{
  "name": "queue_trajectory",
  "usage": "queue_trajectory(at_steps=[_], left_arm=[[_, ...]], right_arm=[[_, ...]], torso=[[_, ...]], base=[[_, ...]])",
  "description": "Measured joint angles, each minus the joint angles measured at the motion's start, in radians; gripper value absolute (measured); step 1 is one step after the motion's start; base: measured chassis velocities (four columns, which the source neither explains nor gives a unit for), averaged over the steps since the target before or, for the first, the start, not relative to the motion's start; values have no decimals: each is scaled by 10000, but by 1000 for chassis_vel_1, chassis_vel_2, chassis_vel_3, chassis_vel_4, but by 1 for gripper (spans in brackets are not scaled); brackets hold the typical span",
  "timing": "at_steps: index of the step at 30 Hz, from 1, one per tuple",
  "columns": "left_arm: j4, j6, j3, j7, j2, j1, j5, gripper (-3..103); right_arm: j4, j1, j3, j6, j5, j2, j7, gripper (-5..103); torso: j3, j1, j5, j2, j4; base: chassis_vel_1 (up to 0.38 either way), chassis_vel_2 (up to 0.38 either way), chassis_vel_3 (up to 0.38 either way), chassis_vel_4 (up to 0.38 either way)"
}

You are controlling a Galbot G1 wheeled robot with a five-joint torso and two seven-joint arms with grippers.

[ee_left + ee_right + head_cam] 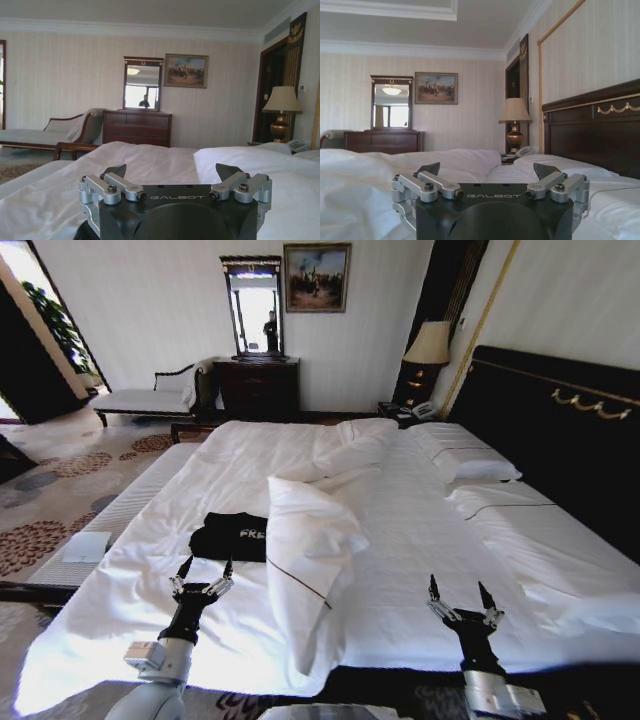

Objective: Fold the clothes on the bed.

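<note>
Both my grippers hover above the large white-duveted bed

My left gripper sits just short of the folded black soft T-shirt, fingers spread; my right gripper well apart from it, fingers spread.

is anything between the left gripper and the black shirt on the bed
Nothing visible. The left gripper hangs open just short of the black T-shirt, with bare white duvet between them. The rumpled white fold of the duvet lies beside the shirt toward the robot's right, off that path. The right gripper is open farther right.

Soft matt black cloth T-shirt, crumpled white cotton duvet, glossy dark wood headboard, brushed-metal left claw
</note>
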Motion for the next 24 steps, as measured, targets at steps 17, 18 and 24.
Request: queue_trajectory(at_steps=[17,18,24], left_arm=[[-642,473,-1468,-169,-1026,1064,327,100],[-642,473,-1468,-169,-1026,1064,327,100],[-1373,585,-1723,-202,-1729,1767,865,100]], right_arm=[[-1102,2306,-2015,-1702,9806,-4347,-215,100],[-1102,2306,-2015,-1702,9806,-4347,-215,100],[-2416,4312,-3017,-2321,11676,-5522,-276,100]], torso=[[0,-3,4,0,1],[0,-3,4,0,1],[1,-3,14,-1,0]], base=[[2,3,-3,-4],[0,0,0,0],[0,0,0,0]])
